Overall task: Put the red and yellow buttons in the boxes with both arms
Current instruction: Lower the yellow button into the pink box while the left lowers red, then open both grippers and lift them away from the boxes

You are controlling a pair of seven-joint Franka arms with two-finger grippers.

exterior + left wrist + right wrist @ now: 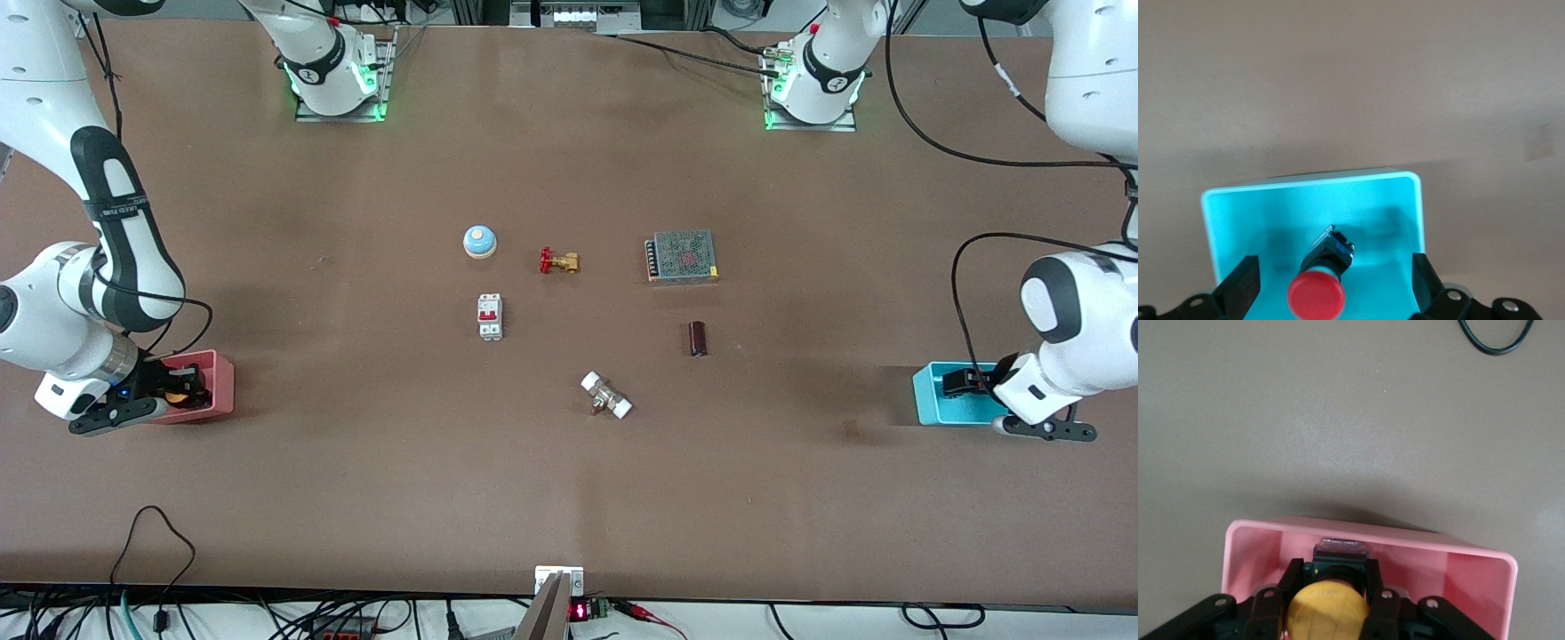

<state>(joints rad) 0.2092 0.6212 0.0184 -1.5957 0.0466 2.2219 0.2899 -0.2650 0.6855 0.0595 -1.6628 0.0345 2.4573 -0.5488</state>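
Brown table (pixel 569 498) | right gripper (pixel 1328 613) inside pink box (pixel 1471 577), fingers clamped on yellow button (pixel 1327 610), not yet let go | left gripper (pixel 1331 287) spread wide over cyan box (pixel 1311 200); red button (pixel 1317 293) lies free inside, cap toward fingers.

A brown table (pixel 356 498) carries a pink box (pixel 218 384) at the right arm's end and a cyan box (pixel 932 396) at the left arm's end. Between them lie a blue bell (pixel 479 241), brass valve (pixel 559 261), white breaker (pixel 490 316), metal power supply (pixel 683 257), dark cylinder (pixel 699 339) and, nearest the front camera, a white-capped fitting (pixel 606 395).
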